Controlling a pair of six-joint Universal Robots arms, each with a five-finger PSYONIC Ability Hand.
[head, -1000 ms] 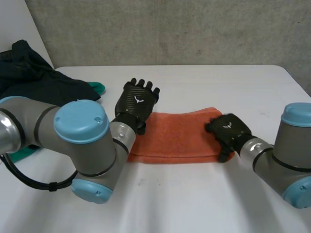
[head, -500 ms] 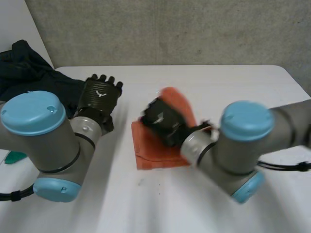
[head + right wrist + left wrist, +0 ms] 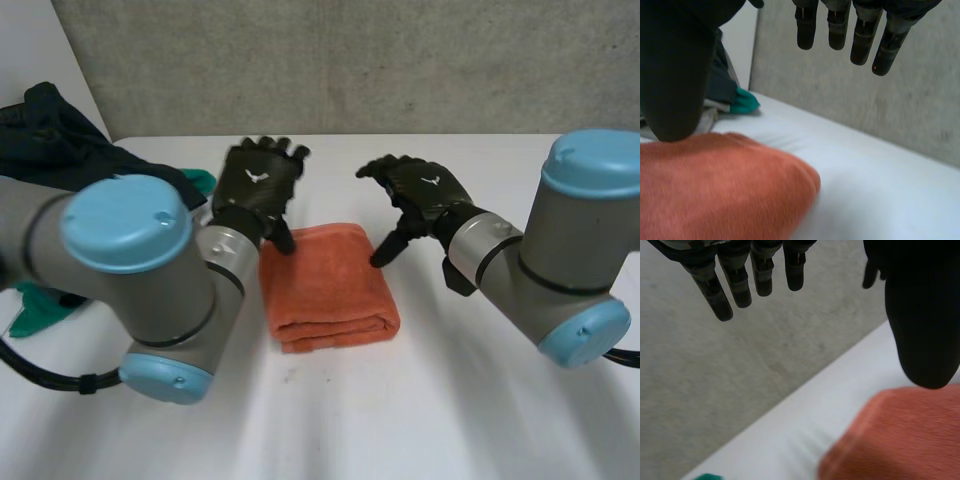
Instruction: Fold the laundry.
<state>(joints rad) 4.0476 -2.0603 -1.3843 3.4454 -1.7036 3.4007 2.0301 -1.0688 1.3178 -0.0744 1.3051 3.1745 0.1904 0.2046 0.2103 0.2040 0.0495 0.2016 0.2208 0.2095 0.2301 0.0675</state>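
Observation:
An orange towel (image 3: 330, 285) lies folded in half in the middle of the white table (image 3: 500, 400), its doubled edge toward the front. My left hand (image 3: 258, 190) hovers at the towel's far left corner, fingers straight, thumb tip down at the cloth. In the left wrist view the thumb (image 3: 920, 315) ends just over the towel (image 3: 900, 435). My right hand (image 3: 425, 188) hangs open over the far right corner and holds nothing. The right wrist view has its thumb (image 3: 675, 65) at the edge of the towel (image 3: 715, 190).
A heap of dark clothes (image 3: 60, 150) sits at the table's far left, with a green cloth (image 3: 205, 181) poking out beside it and more green (image 3: 30, 310) under my left arm. A grey wall stands right behind the table.
My right hand swept the towel's right end over to the left, folding it in half, then let go and drew back right. My left hand pulled away left and came back.

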